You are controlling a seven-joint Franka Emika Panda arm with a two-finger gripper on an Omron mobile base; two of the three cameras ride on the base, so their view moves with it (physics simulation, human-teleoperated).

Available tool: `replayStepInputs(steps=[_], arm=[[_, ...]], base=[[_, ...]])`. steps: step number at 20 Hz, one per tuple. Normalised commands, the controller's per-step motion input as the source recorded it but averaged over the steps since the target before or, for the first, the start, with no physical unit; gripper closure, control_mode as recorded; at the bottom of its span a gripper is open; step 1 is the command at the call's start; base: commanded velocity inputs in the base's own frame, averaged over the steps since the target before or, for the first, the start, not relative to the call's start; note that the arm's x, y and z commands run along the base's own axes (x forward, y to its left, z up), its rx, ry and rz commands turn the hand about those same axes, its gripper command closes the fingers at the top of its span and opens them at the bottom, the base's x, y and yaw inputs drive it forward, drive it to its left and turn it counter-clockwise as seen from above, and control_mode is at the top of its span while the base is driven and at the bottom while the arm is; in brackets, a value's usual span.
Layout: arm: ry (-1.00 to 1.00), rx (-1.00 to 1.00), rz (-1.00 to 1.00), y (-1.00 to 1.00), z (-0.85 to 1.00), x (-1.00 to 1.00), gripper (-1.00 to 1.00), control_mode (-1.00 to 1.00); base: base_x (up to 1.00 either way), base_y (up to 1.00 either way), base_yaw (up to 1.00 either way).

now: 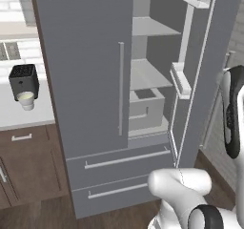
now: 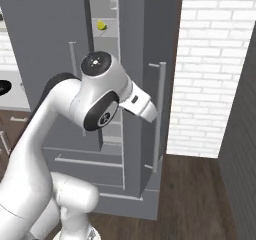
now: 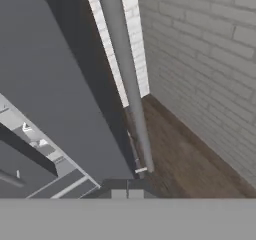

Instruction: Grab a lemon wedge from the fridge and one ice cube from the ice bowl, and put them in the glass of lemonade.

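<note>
The grey fridge point(image 1: 86, 80) stands with its right door point(image 1: 209, 80) swung open and its left door closed. On an upper shelf inside lies the tiny yellow lemon wedge point(image 2: 101, 25). The glass of lemonade point(image 1: 26, 99) sits on the counter to the left, just in front of a black toaster point(image 1: 24, 79). A black rim at the left edge looks like the ice bowl point(image 2: 2, 87). My gripper point(image 3: 127, 194) is shut with nothing between its tips. It is about level with the middle of the open door's long handle point(image 3: 131, 99), beside the door's outer face.
A white brick wall point(image 2: 215, 69) stands close on the right of the open door. Wooden floor point(image 3: 185, 159) lies below. Brown cabinets point(image 1: 28, 166) sit under the counter on the left. A white drawer bin point(image 1: 145, 106) sits on the fridge's lower shelf.
</note>
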Motion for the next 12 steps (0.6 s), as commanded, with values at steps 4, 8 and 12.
replayStepInputs(steps=[4, 8, 12], arm=[[0.08, -0.01, 0.0, 0.29, 0.44, -0.34, 1.0, -1.0], [0.11, -0.1, 0.0, 0.7, 0.11, 0.23, 1.0, -1.0], [0.13, -0.14, 0.0, 0.64, 0.0, 0.69, 1.0, -1.0]], base=[[0.0, 0.0, 0.0], [0.0, 0.0, 0.0], [0.0, 0.0, 0.0]])
